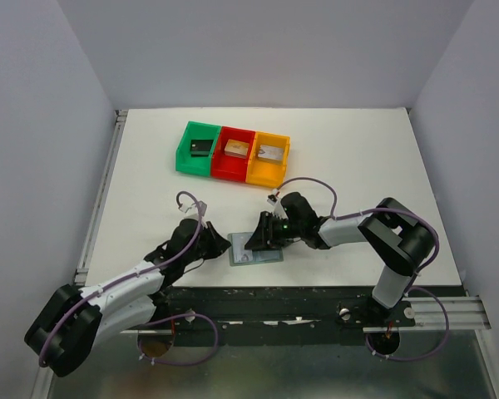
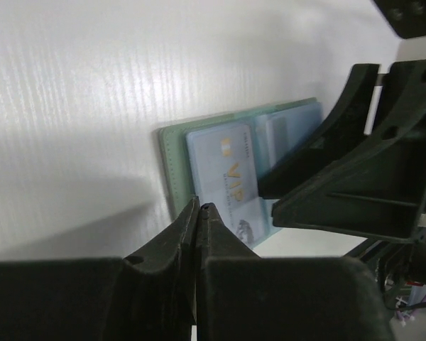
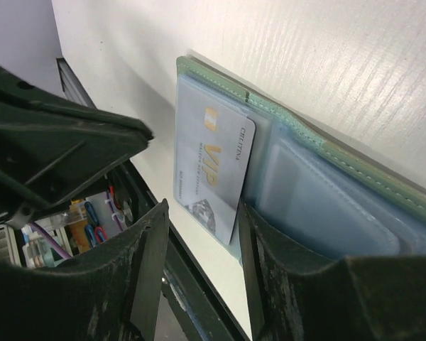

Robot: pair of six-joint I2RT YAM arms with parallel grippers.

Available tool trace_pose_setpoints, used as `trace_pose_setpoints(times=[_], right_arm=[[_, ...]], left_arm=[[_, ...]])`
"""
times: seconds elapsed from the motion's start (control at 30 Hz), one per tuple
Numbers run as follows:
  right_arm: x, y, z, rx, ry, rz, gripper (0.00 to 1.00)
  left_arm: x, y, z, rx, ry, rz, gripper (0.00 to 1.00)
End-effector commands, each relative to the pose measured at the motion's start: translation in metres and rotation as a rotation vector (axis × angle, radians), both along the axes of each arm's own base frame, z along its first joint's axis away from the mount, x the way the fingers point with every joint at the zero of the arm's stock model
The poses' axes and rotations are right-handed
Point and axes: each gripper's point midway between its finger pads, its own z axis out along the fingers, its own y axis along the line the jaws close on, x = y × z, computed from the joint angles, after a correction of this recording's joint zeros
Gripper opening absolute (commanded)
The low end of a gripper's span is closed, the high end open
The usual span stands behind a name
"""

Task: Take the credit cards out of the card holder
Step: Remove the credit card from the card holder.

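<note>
The card holder [image 1: 254, 256] lies open on the table by the front edge, its grey-green rim [image 2: 172, 163] around pale blue pockets [image 3: 326, 206]. A silvery credit card [image 2: 224, 170] with gold "VIP" lettering lies in the wallet's left half. My left gripper [image 2: 199, 206] is shut, its tips just at the card's near edge, with nothing seen between them [image 1: 223, 243]. My right gripper [image 3: 202, 231] is open over the wallet [image 1: 264, 237]. The card's lower corner sits between its fingers, and one finger [image 3: 259, 249] rests by the pocket edge.
Green [image 1: 198, 150], red [image 1: 235, 151] and orange [image 1: 269, 156] bins stand in a row at the back, each with a small block inside. The table's front edge and a black rail [image 1: 316, 295] run right below the wallet. The two grippers are close together.
</note>
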Motion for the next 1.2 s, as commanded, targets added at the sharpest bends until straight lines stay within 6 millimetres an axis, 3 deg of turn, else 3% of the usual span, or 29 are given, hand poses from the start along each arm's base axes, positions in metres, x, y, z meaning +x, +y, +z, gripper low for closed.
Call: trace_pose_setpoints(times=[0.0,0.3,0.67,1.17], right_arm=[[0.002,-0.006,-0.009,-0.042,0.006,-0.006,0.52],[0.001,-0.007,-0.011,-0.051,0.008,-0.008,0.52],[0.001,-0.011,-0.014,-0.085,0.012,-0.016,0.52],[0.004,0.003,0.003,0.072,0.017,-0.013,0.52]], left_arm=[[0.002,-0.008,-0.008,0.009,0.017,-0.035,0.10],[-0.001,-0.010,-0.022,0.008,0.047,-0.043,0.10],[-0.010,0.000,-0.048,0.056,0.121,-0.015,0.07],[-0.015,0.002,-0.053,0.053,0.127,-0.017,0.07]])
